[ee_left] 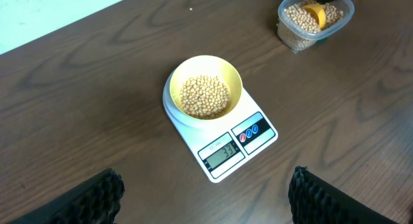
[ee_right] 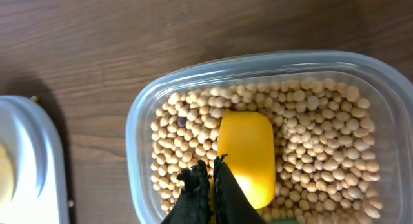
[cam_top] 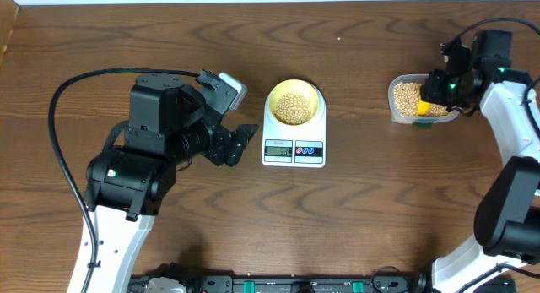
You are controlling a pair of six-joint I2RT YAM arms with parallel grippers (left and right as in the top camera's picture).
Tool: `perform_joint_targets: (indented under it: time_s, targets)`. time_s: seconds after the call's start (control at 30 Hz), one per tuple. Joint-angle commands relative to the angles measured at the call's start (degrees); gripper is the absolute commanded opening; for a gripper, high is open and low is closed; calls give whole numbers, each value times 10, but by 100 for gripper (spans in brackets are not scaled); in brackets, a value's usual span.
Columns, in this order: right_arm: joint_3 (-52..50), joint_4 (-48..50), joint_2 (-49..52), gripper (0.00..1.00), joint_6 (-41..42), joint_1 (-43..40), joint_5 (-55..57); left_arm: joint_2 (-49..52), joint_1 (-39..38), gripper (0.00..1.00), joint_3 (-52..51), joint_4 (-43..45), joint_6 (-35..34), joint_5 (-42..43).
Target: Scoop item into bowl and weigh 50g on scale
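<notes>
The pale yellow bowl (cam_top: 294, 104) holds tan beans (cam_top: 294, 107) and sits on the white scale (cam_top: 294, 145), whose display is lit; the bowl (ee_left: 205, 91) and scale (ee_left: 227, 150) also show in the left wrist view. More beans (ee_right: 322, 153) fill a clear plastic tub (cam_top: 407, 100) at the right. My right gripper (ee_right: 211, 175) is shut on the yellow scoop (ee_right: 246, 153), whose head lies in the tub's beans. My left gripper (ee_left: 206, 198) is open and empty, hovering left of the scale; it shows in the overhead view (cam_top: 236, 141).
The tub (ee_right: 139, 121) stands right of the scale, with a clear gap between them. The table is dark wood; a black cable (cam_top: 63, 99) runs along my left arm. A pale wall or edge runs along the table's far side.
</notes>
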Motion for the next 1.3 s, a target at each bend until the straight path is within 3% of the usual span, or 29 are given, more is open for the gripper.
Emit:
perform_joint_targets:
  time_s: [0.0, 0.27, 0.5, 0.83, 1.27]
  targets:
    - [-4, -5, 1, 1, -43, -10, -92, 0, 3, 84, -2, -1, 5, 3]
    - [-4, -20, 1, 1, -48, -54, -108, 0, 3, 84, -2, -1, 5, 3]
    - [-4, -22, 1, 1, -71, -101, -232, 0, 3, 84, -2, -1, 5, 3]
    - [-4, -53, 1, 1, -74, -154, -250, 0, 3, 84, -2, -1, 5, 3]
    - [-4, -52, 1, 1, -88, -212, -416, 0, 3, 84, -2, -1, 5, 3]
